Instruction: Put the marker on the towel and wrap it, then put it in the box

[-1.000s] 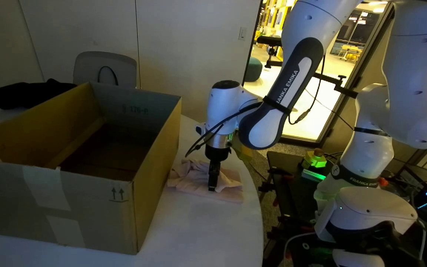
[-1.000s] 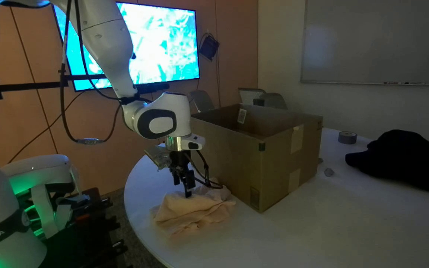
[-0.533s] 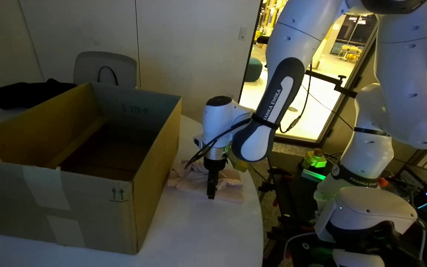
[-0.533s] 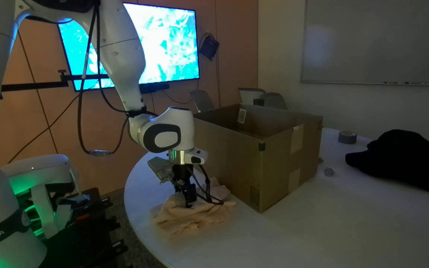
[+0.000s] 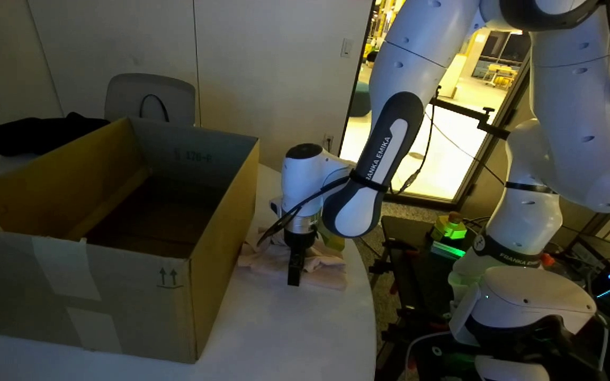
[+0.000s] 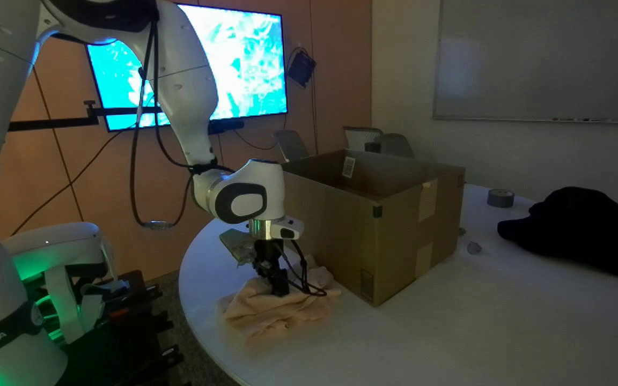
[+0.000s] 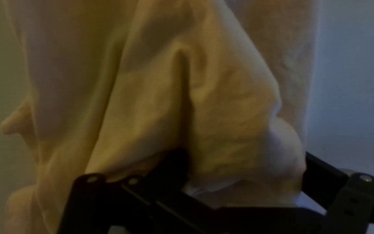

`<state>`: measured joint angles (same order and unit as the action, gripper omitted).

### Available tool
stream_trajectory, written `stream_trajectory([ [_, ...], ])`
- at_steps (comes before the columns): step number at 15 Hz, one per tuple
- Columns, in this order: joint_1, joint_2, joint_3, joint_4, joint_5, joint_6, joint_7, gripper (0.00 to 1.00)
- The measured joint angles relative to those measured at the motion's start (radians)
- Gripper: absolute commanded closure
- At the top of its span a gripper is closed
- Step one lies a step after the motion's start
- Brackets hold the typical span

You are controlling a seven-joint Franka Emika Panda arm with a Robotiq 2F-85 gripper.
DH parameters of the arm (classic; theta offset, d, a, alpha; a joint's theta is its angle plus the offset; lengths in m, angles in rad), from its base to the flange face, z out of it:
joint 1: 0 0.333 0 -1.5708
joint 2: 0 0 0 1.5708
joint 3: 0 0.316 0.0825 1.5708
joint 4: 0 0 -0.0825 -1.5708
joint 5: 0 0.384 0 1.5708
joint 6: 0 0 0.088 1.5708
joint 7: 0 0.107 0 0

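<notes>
The pink towel (image 5: 326,270) lies folded and bunched on the white table beside the box, and it also shows in an exterior view (image 6: 255,313). My gripper (image 5: 294,280) points straight down at the towel, its tips low at the cloth. In the wrist view my gripper (image 7: 245,167) is open, its fingers (image 7: 320,180) wide apart with a bunched fold of the towel (image 7: 226,123) between them. The left finger sinks partly under the cloth. The marker does not show in any view. The open cardboard box (image 5: 141,301) stands right beside the towel, and its bottom looks bare.
The box's near wall (image 6: 336,230) rises close to my wrist and cables. The round table's edge (image 5: 373,296) runs close on the robot's side of the towel. A tape roll (image 6: 500,198) and a black cloth item (image 6: 582,230) lie beyond the box.
My gripper has come down from above the towel to the cloth and shifted slightly toward the box. The towel and box stay nearly in place.
</notes>
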<state>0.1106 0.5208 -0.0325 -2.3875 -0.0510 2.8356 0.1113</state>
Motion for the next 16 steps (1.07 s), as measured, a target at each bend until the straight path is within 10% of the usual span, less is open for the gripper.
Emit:
stream_trajectory([
  [7, 0.001, -0.003, -0.027, 0.014, 0.0, -0.004, 0.004, 1.0],
  [16, -0.04, -0.124, -0.049, -0.043, -0.005, -0.052, -0.009, 1.0],
])
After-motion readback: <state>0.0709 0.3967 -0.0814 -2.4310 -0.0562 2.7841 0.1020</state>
